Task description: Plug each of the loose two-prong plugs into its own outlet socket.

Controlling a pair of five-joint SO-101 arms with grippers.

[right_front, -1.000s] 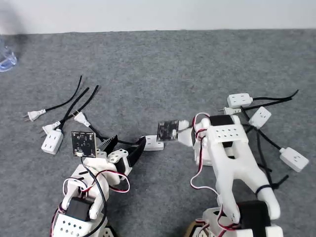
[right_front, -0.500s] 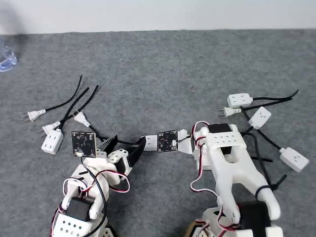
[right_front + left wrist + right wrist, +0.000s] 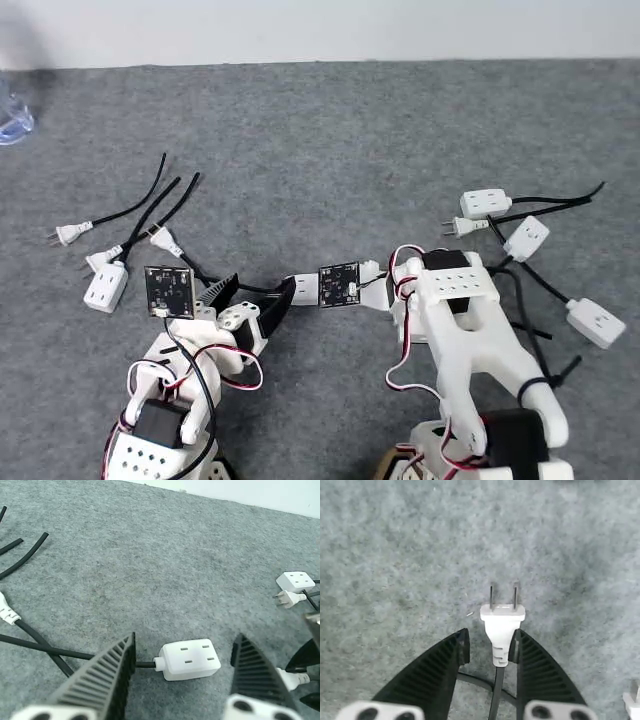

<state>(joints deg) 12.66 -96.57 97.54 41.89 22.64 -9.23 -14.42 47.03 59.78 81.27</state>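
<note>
A white outlet socket (image 3: 190,659) lies on the grey carpet with its black cord running off to one side. My left gripper (image 3: 185,640) stands open around it, one finger on each side, touching nothing. In the high view the same socket (image 3: 306,290) sits just past my left gripper (image 3: 257,303). My right gripper (image 3: 491,636) is part open around a white two-prong plug (image 3: 502,622), whose prongs point away from the wrist. The right arm (image 3: 455,300) stands directly right of the socket, its camera board covering the socket's right end.
Three loose plugs (image 3: 62,235) (image 3: 163,240) and a socket (image 3: 105,288) lie at the left with black cords. At the right lie three sockets (image 3: 485,203) (image 3: 526,237) (image 3: 596,322), a plug (image 3: 462,226) and tangled cords. A blue object (image 3: 12,120) sits at the far left edge.
My right arm has come nearer and slightly left, ending beside the socket. It has hardly moved in the last half second. The left arm stayed still.
</note>
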